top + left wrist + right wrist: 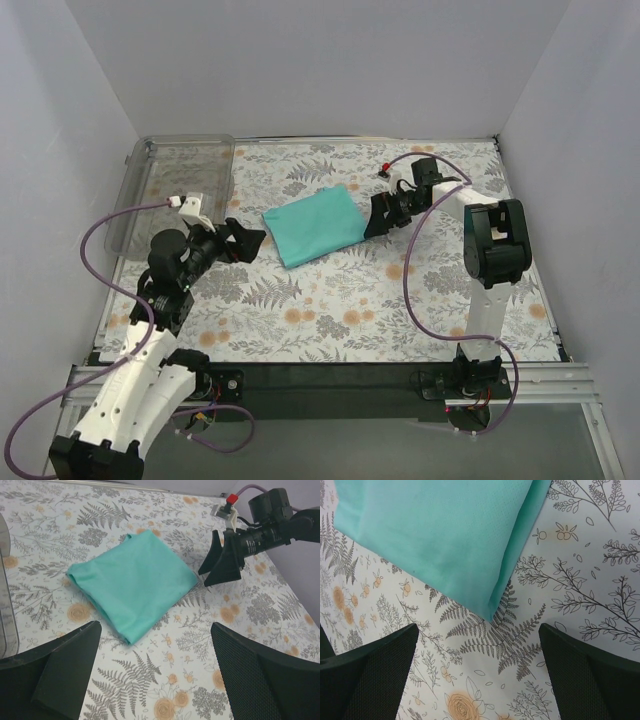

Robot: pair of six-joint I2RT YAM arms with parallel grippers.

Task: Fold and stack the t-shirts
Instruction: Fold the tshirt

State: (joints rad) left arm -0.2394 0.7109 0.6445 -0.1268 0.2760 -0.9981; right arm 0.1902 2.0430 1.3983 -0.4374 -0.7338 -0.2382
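left gripper [243, 240] and right gripper [378, 215] both stand wide, holding nothing. the folded t-shirt [315, 225] lies between them on the table [330, 310], its long side running arm to arm; the right one sits just beside its edge, the left a little apart.

A table [330, 320] fills the middle of the frame, spread with a white cloth printed in grey ferns and orange flowers. Plain pale walls [300, 60] close it in at the top, left and right. A dark strip [330, 380] runs along its lower edge. The light is soft and even, with faint shadows.
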